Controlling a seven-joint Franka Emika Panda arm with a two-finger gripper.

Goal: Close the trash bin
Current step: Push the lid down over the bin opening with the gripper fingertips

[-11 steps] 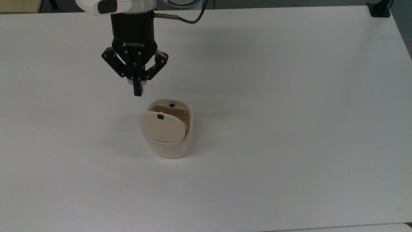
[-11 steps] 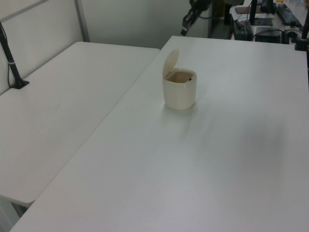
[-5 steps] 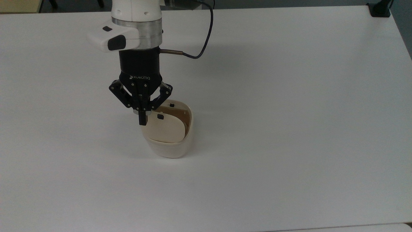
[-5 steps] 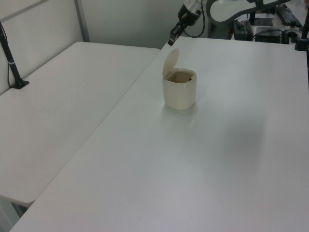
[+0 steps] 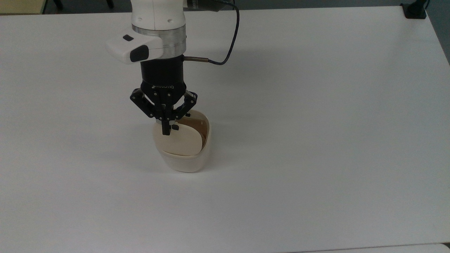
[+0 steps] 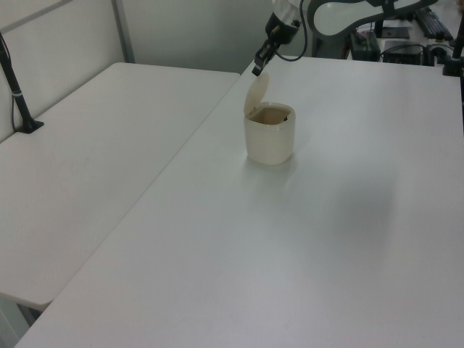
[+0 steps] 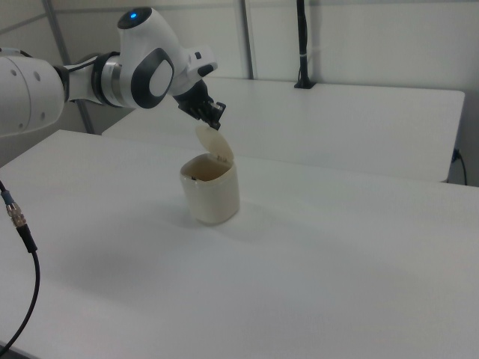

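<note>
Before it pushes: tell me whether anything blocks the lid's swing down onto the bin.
Nothing visible does. The lid stands raised over the trash bin, the opening looks unobstructed, and the pincer sits at the lid's top edge.

Bright, even overhead light. Soft faint shadows on matte white table top (image 5: 316, 140) beside small cream-white plastic bin (image 5: 184, 162). No glare; slight softness throughout.

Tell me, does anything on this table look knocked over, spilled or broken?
Nothing stands out. The bin stands upright on the white table, its lid hinged open with no visible spill or damage. The gripper, fingers shut, is at the lid's top edge.
</note>
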